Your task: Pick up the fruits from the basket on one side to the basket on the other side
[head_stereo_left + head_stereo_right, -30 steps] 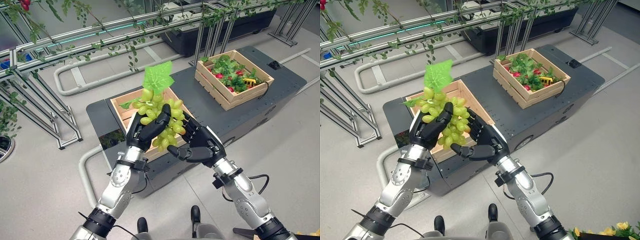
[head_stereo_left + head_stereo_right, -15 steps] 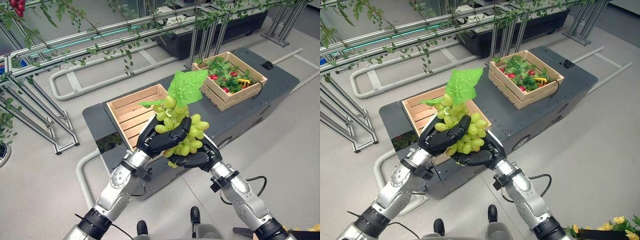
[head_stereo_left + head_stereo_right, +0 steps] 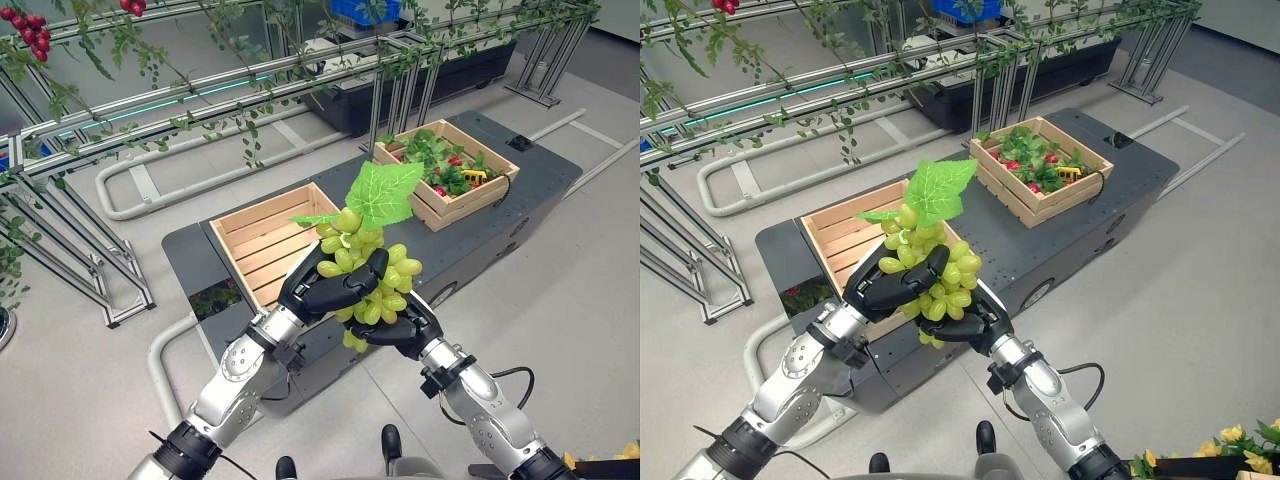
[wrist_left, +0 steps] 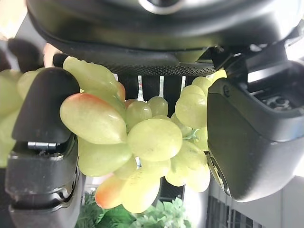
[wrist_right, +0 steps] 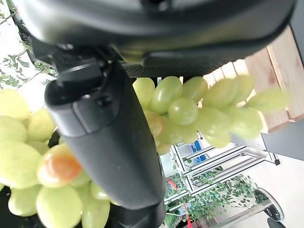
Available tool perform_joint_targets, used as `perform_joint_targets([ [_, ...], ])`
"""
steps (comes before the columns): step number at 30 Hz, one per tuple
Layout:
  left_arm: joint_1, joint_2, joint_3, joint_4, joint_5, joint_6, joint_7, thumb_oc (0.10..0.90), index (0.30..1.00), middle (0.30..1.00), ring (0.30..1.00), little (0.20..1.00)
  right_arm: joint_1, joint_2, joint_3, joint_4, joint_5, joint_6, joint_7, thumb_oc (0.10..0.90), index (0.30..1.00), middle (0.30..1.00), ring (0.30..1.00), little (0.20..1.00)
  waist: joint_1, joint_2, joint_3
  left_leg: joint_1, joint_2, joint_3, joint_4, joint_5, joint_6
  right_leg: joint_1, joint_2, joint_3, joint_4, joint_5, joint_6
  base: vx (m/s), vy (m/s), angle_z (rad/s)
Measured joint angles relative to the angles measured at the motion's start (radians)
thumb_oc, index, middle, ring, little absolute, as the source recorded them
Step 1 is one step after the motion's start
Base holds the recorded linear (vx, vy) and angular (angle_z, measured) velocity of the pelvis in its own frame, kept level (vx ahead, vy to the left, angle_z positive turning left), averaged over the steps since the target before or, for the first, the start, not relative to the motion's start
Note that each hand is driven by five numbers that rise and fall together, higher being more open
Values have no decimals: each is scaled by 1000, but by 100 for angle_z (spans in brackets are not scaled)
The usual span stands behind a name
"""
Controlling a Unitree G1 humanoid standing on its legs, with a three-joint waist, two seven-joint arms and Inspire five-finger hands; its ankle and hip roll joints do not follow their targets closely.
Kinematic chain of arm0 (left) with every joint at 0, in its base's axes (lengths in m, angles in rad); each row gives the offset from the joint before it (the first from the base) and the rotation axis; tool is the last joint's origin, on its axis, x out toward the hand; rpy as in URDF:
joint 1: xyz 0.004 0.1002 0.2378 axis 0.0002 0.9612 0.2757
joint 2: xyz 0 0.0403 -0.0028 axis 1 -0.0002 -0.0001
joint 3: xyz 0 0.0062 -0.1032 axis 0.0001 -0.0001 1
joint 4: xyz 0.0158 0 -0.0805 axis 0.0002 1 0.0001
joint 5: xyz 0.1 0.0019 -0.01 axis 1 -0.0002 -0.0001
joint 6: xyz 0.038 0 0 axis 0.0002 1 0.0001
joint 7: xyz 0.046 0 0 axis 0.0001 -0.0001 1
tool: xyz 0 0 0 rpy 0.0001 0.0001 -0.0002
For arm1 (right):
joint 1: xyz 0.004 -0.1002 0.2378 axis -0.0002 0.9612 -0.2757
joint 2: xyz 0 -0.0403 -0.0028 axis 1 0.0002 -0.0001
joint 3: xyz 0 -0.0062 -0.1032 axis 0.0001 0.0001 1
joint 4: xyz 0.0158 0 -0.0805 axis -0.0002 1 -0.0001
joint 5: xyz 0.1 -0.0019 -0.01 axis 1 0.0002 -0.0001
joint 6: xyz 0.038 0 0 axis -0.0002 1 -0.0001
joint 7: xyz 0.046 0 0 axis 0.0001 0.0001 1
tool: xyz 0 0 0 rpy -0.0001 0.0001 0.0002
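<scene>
Both hands are holding a bunch of pale green grapes with a broad green leaf on top point(image 3: 362, 268) in the air, over the near edge of the dark grey low platform point(image 3: 520, 175). The dark left hand point(image 3: 325, 287) is wrapping its fingers over the bunch from the robot's left, and the dark right hand point(image 3: 392, 328) is cupping it from below with the lowest grapes hanging below its thumb. In the left wrist view the grapes point(image 4: 142, 142) are sitting pressed between the left hand's thumb and fingers point(image 4: 251, 133); in the right wrist view the right hand's thumb point(image 5: 111, 142) is lying across the bunch point(image 5: 190, 109).

The bunch is hanging between the two crates, closer to the slatted light wooden crate point(image 3: 240, 215) on the robot's left, whose bare slats are showing beside the grapes. The second light wooden crate, filled with leafy greens and small red fruits point(image 3: 445, 175), is standing well apart on the platform's far right part. A stretch of bare dark platform top is lying open between the two crates.

Behind the platform, aluminium frames hung with green vines point(image 3: 250, 80) are running across the grey floor point(image 3: 590, 300), which is lying open to the right of the platform.
</scene>
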State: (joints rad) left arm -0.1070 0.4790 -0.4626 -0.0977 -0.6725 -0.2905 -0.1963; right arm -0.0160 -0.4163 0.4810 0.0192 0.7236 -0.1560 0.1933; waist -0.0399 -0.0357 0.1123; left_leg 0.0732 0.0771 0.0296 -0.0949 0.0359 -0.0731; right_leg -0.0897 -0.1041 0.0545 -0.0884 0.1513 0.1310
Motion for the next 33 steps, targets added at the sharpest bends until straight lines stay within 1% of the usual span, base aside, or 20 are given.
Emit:
perform_joint_targets([
  [1, 15, 0, 0, 0, 0, 0, 6, 800, 900, 900, 900, 900, 1, 5, 0, 16, 0, 0, -6, 400, 300, 300, 300, 300, 11, -2, -1, 12, -24, -21, -1, -12, 14, -6, -9, 32, 0, 9, 4, -138, 211, -62],
  [5, 61, -1, 2, 1, 10, -1, 33, 800, 900, 900, 900, 900, 27, 15, -10, 21, 44, -1, -32, 400, 300, 300, 300, 300, 5, -18, -10, 28, -63, 4, 5, -25, 38, -13, -40, 53, 0, 18, 18, -189, 265, -37],
  [9, 79, -10, 34, 25, 6, -7, 35, 800, 900, 900, 900, 900, 66, 114, -64, 47, 109, -15, -55, 400, 300, 300, 300, 300, 6, -32, -11, 30, -96, 19, 21, -39, 64, -28, -65, 49, 19, 34, 42, -150, 286, -22],
  [13, 123, -26, 68, 52, -51, -5, 10, 800, 900, 900, 900, 900, 100, 152, -138, 55, 110, -32, -63, 400, 300, 300, 300, 300, 2, -44, -4, 51, -142, 61, 46, -69, 95, -30, -111, 12, 42, 43, 54, -115, 181, -35],
  [15, 140, -33, 68, 50, -60, 0, -6, 800, 900, 900, 900, 900, 115, 155, -159, 57, 115, -43, -63, 400, 300, 300, 300, 300, 4, -55, 3, 51, -159, 80, 62, -77, 108, -32, -137, -22, 34, 9, 60, -107, 84, -32],
  [16, 146, -40, 68, 49, -86, 8, -7, 800, 900, 900, 900, 900, 114, 152, -160, 58, 118, -44, -63, 400, 300, 300, 300, 300, 8, -46, 10, 47, -153, 95, 64, -77, 115, -42, -143, -65, 37, -42, 76, -114, 45, -40],
  [17, 146, -47, 69, 49, -93, 16, -4, 800, 900, 900, 900, 900, 114, 148, -160, 58, 118, -47, -63, 400, 300, 300, 300, 300, 10, -36, 16, 44, -141, 100, 61, -73, 124, -44, -140, -83, 43, -57, 73, -186, 51, -40],
  [18, 146, -63, 73, 48, -117, 21, 8, 800, 900, 900, 900, 900, 115, 150, -158, 59, 119, -51, -63, 400, 300, 300, 300, 300, 15, -10, 30, 40, -112, 116, 47, -59, 126, -58, -118, -135, 110, -54, 69, -144, 29, -22],
  [19, 144, -68, 78, 47, -128, 21, 16, 800, 900, 900, 900, 900, 114, 149, -157, 60, 119, -55, -63, 400, 300, 300, 300, 300, 18, -8, 31, 38, -97, 118, 46, -54, 121, -68, -103, -151, 178, -61, 57, -187, 30, -17],
  [20, 138, -72, 86, 45, -149, 21, 39, 800, 900, 900, 900, 900, 114, 150, -156, 60, 120, -75, -63, 400, 300, 300, 300, 300, 26, -5, 33, 26, -85, 117, 48, -46, 107, -71, -72, -173, 261, -87, 19, -110, 14, -17],
  [22, 137, -70, 111, 46, -166, 21, 85, 800, 900, 900, 900, 900, 87, 151, -145, 61, 140, -100, -65, 400, 300, 300, 300, 300, 39, -7, 46, 10, -94, 140, 64, -52, 103, -76, -62, -175, 227, -67, 4, -151, -2, -47],
  [23, 137, -73, 126, 47, -167, 20, 110, 800, 900, 900, 900, 900, 76, 154, -136, 62, 153, -121, -67, 400, 300, 300, 300, 300, 43, -4, 50, -7, -99, 153, 72, -60, 114, -71, -48, -172, 168, -16, 7, -128, -21, -86],
  [24, 136, -76, 139, 47, -167, 17, 120, 800, 900, 900, 900, 900, 61, 153, -131, 64, 153, -134, -67, 400, 300, 300, 300, 300, 60, 0, 53, -13, -105, 147, 66, -69, 125, -78, -33, -164, 127, 32, 29, -72, -32, -137],
  [25, 130, -93, 166, 59, -167, 17, 141, 800, 900, 900, 900, 900, 33, 152, -121, 75, 152, -156, -67, 400, 300, 300, 300, 300, 72, 17, 64, -10, -76, 159, 45, -51, 137, -74, -16, -194, 83, 74, 59, -108, -74, -114],
  [26, 123, -98, 167, 64, -167, 20, 152, 800, 900, 900, 900, 900, 34, 148, -122, 76, 153, -165, -68, 400, 300, 300, 300, 300, 61, 31, 67, -6, -55, 172, 45, -38, 125, -75, -9, -252, 151, 20, -3, -67, -93, -85],
  [27, 118, -118, 166, 58, -166, 20, 155, 800, 900, 900, 900, 900, 34, 136, -122, 76, 154, -178, -69, 400, 300, 300, 300, 300, 62, 48, 73, -7, -27, 185, 45, -34, 119, -59, -8, -309, 250, -54, -42, -48, -87, -45],
  [28, 122, -124, 166, 42, -166, 20, 162, 800, 900, 900, 900, 900, 29, 131, -118, 73, 155, -180, -70, 400, 300, 300, 300, 300, 90, 55, 77, 0, 1, 265, 42, -33, 115, -58, -34, -380, 370, -131, -57, -26, -108, -79],
  [30, 117, -119, 170, 33, -169, 19, 168, 800, 900, 900, 900, 900, 24, 134, -110, 69, 148, -180, -70, 400, 300, 300, 300, 300, 130, 45, 76, 12, 15, 334, 43, -30, 109, -10, -81, -441, 433, -208, -34, -86, -164, -83],
  [31, 117, -120, 173, 33, -172, 19, 169, 800, 900, 900, 900, 900, 22, 134, -106, 65, 147, -180, -70, 400, 300, 300, 300, 300, 142, 44, 76, 18, 15, 342, 43, -30, 108, 11, -91, -454, 429, -220, -31, -94, -240, -65],
  [33, 117, -118, 184, 33, -191, 19, 170, 800, 900, 900, 900, 900, 15, 134, -83, 52, 147, -180, -70, 400, 300, 300, 300, 300, 150, 37, 75, 25, 9, 365, 45, -24, 99, 67, -93, -452, 332, -231, -13, -88, -238, -62],
])
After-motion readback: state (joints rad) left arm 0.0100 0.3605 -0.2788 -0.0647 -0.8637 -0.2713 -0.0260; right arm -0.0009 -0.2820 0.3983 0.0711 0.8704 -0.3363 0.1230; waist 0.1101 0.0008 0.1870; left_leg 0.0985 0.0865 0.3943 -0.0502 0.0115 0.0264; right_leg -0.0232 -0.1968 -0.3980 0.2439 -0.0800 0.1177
